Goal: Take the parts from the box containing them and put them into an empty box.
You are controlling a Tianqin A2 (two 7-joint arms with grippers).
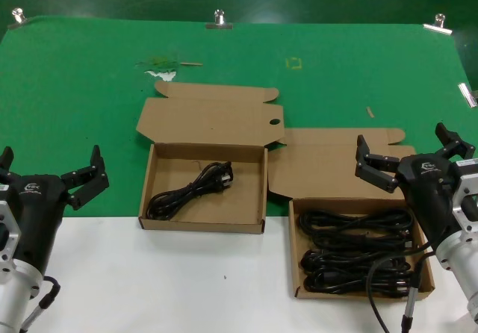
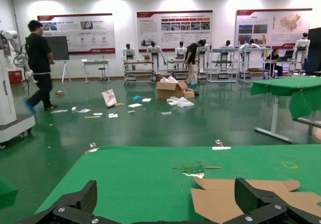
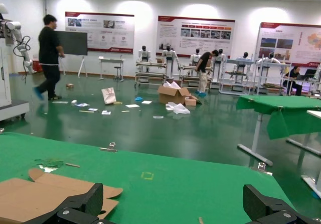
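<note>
The cardboard box (image 1: 336, 293) at the right front holds several black coiled power cords (image 1: 355, 251). Left of it, a similar-sized box (image 1: 202, 225) has a single cord bundle (image 1: 190, 190) lying on its floor. Both lids are folded back onto the green cloth. My right gripper (image 1: 403, 140) hangs open just behind the full box, over its lid flap (image 3: 40, 196), with nothing in it (image 3: 175, 200). Open and holding nothing, my left gripper (image 1: 51, 161) hovers to the left of the emptier box, whose lid (image 2: 225, 199) shows past its fingertips (image 2: 168, 198).
Metal clips (image 1: 219, 18) pin the green cloth along the table's far edge. A torn patch (image 1: 160, 68) and a yellow square mark (image 1: 294, 63) lie behind the boxes. The near strip is white tabletop (image 1: 149, 288). A person (image 2: 39, 63) walks in the hall beyond.
</note>
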